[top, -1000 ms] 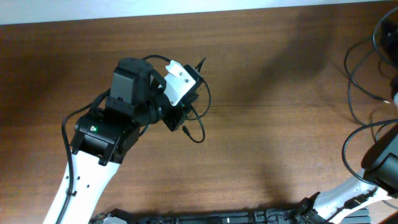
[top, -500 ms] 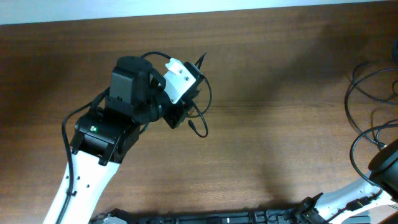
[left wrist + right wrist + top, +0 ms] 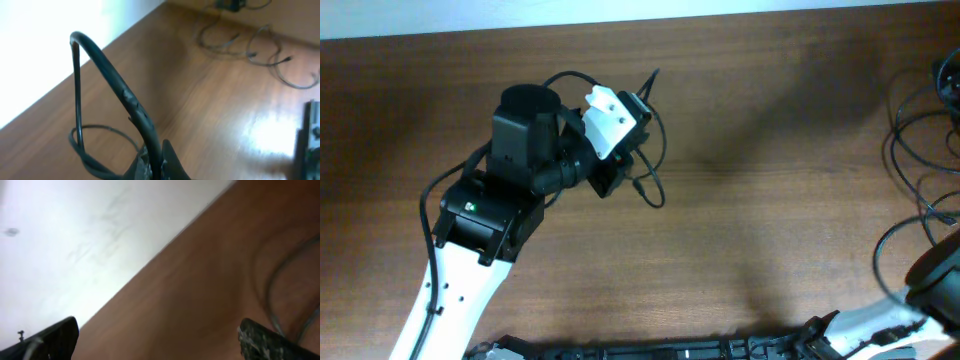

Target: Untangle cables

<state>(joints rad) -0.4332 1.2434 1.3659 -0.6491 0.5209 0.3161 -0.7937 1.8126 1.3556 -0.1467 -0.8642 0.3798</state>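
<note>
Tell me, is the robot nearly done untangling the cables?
Not yet. Done: one cable is away from the other cables. In hand: the left gripper pinches it. Left: those others lie looped together near the open, empty right gripper.

A brown wooden worktop (image 3: 770, 220) with fine, straight grain fills nearly the whole overhead view, darker toward its left and right ends. Beyond its far edge runs a plain pale surface (image 3: 620, 12), which in the right wrist view (image 3: 75, 240) meets the wood along a slanting line. Along the near edge lies a black blocky strip (image 3: 650, 350), cropped too much to identify.
</note>
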